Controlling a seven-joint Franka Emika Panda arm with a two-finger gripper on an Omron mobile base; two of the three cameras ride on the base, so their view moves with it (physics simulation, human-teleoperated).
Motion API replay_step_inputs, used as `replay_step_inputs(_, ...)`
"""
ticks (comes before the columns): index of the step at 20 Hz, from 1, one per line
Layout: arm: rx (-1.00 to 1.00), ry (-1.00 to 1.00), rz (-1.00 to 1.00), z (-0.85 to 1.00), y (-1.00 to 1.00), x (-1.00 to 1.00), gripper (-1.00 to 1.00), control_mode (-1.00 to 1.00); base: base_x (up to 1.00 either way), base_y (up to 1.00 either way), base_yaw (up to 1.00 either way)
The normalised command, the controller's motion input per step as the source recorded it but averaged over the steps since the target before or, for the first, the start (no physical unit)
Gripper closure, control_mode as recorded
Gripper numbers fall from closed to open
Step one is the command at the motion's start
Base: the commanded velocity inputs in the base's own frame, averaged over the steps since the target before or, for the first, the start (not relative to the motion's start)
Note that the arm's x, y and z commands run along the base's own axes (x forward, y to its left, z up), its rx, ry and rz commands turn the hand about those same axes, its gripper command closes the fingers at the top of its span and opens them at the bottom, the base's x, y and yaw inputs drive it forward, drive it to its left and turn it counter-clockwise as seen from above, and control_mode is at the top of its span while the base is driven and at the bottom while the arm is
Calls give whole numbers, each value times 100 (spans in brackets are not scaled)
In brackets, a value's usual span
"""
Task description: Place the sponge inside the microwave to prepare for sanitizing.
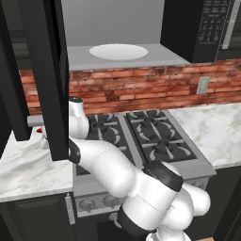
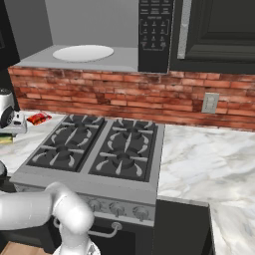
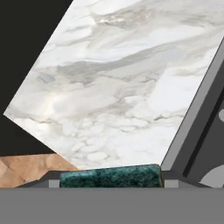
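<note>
- Left base view: microwave [image 1: 141, 42] door swung open, white round plate [image 1: 118, 52] on the grey floor inside. Arm reaches low to the marble worktop [image 1: 28, 164] left of the stove [image 1: 141, 136].
- Right base view: red packet [image 2: 38, 118] near the worktop's back edge, left of the stove.
- Hand view: gripper [image 3: 109, 181] clamped on the sponge [image 3: 109, 176], green top between the fingertips, above the worktop near its corner.
</note>
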Motion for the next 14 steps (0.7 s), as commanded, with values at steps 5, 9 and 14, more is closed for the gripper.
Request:
replay_step_inputs(5, 0, 1, -4, 36, -18, -36, 100, -100, 0, 0, 0)
replay_step_inputs(9, 0, 6, -3, 36, -27, -22, 100, -100, 0, 0, 0)
replay_step_inputs(14, 0, 0, -3, 18, -32, -27, 100, -100, 0, 0, 0)
